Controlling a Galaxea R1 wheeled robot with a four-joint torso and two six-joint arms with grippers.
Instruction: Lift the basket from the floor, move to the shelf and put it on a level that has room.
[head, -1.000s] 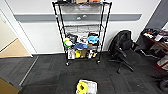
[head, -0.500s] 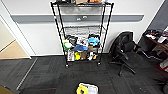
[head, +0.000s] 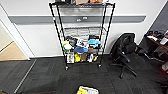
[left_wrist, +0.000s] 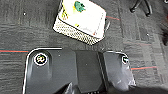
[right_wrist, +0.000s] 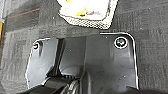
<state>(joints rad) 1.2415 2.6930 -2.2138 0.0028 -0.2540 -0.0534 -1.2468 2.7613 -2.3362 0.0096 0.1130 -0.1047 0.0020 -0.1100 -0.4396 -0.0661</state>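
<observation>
The cream basket (head: 87, 90) rests on the dark grey carpet floor (head: 50, 75) at the near edge of the head view, pale and yellow contents showing inside. Its dotted woven side and pale lining appear in the left wrist view (left_wrist: 82, 21) and in the right wrist view (right_wrist: 87, 13), with carpet between it and each arm's dark plate. The black wire shelf (head: 81, 35) stands against the white wall straight ahead. Its level second from the top (head: 82, 28) looks bare, while the lower tiers are crowded with colourful items.
A black office chair (head: 123, 53) stands to the right of the shelf, and a desk with clutter (head: 158, 41) sits at the far right. Tan wooden flooring (head: 10, 51) opens through a doorway on the left. Boxes sit on the rack's top tier (head: 82, 2).
The whole head view has shifted: the shelf looms larger and the basket has slid down to the near edge of the picture, so the camera has moved forward.
</observation>
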